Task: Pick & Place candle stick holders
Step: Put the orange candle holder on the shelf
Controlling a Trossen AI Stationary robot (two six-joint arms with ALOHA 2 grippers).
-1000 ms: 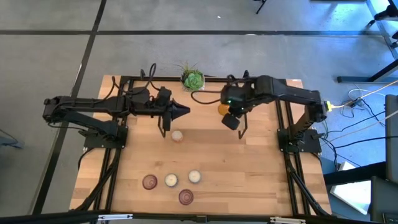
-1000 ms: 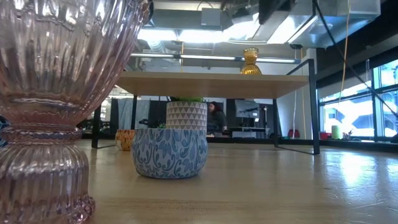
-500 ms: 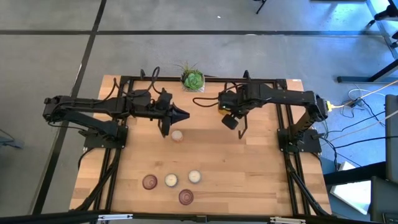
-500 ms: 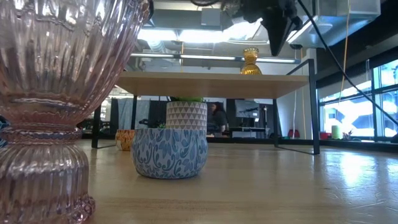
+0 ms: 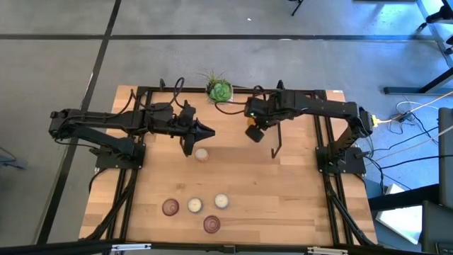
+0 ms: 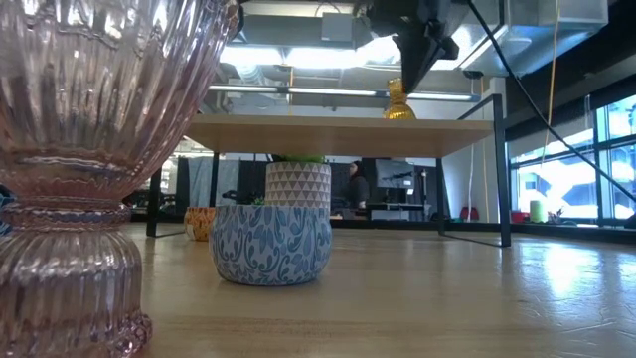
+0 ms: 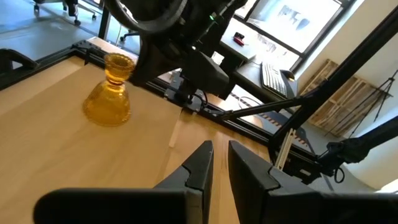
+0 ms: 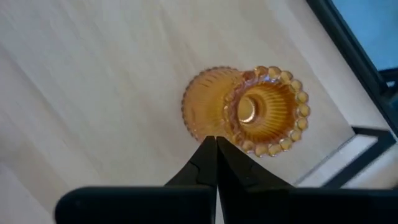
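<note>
Wooden tabletop [image 5: 283, 191] framed by black rails, seen from above on a grey floor, with two dark arms reaching in from either side.

On the left, the left gripper [image 5: 209, 130] hovers over the back half of the table, its fingers [image 7: 198, 163] nearly together with only a narrow gap and nothing between them. One low cream-white holder [image 5: 202, 154] sits just beside and in front of it, apart from the rest, likely the next piece for that arm.

Near the front edge, four holders form a loose cluster: a pinkish-purple glass holder [image 5: 170, 207], two more cream-white holders [image 5: 195, 205] [image 5: 221, 201], and a second pinkish-purple one [image 5: 211, 224]. They appear to be gathered there as the drop-off spot.

At the back centre stands a green spiky plant [image 5: 219, 90], not part of the job.

To the right, the right gripper [image 8: 216, 147] is clenched and empty, poised directly above the amber glass holder [image 8: 245, 112], which stands upright on a raised wooden shelf at the back of the table. It must spread its fingers before taking the neck.
</note>
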